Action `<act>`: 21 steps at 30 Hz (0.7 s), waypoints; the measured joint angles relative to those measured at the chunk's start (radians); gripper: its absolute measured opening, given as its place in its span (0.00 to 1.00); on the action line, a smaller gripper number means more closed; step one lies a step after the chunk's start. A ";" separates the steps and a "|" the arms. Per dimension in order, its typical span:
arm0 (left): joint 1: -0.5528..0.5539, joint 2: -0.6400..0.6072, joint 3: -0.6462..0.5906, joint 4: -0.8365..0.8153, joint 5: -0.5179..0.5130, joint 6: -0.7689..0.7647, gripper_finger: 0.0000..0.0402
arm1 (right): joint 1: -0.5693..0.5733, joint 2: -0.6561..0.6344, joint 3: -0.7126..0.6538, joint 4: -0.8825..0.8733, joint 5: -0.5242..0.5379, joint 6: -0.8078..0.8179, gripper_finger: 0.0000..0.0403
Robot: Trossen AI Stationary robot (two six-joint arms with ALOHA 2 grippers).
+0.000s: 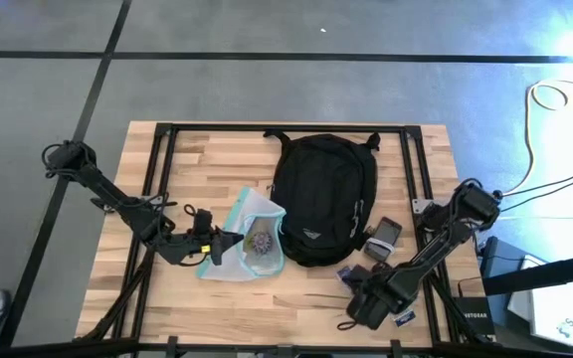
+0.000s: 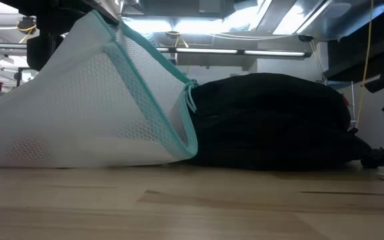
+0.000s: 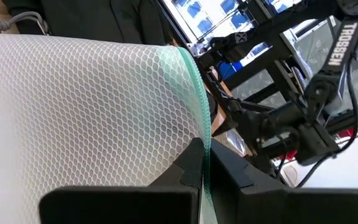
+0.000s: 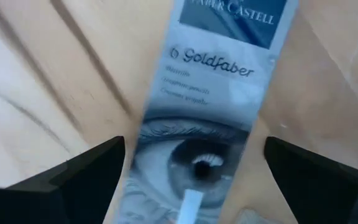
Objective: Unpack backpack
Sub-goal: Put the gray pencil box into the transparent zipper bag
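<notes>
The black backpack lies flat on the wooden table's far middle; it also shows as a dark mound in the low view. Against its left side leans a white mesh pouch with a teal edge and something colourful inside. My left gripper is shut on that edge. My right gripper points down near the table's front right, open. In the right wrist view its fingers stand on either side of a flat pencil tin printed with an eye, which lies on the wood. I see no touch. My left gripper pinches the pouch's teal edge between its two fingers, coming nearly level from the table's left. That edge is lifted and the mesh slopes down from it. The pouch's lower edge rests on the table.
A dark phone-like device lies to the right of the backpack, and a small blue-dark item lies just before it. Black frame rails run along the table's sides. Bare wood lies at the near middle.
</notes>
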 joint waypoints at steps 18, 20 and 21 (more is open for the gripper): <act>0.001 0.000 0.000 0.000 -0.003 -0.001 0.00 | 0.005 -0.017 0.005 -0.030 -0.059 0.026 0.86; 0.001 0.000 0.000 0.000 -0.003 -0.003 0.00 | 0.005 -0.017 0.005 -0.033 -0.058 0.022 0.81; 0.001 0.000 0.000 0.000 -0.003 -0.003 0.00 | 0.005 -0.017 0.005 -0.034 -0.055 0.021 0.79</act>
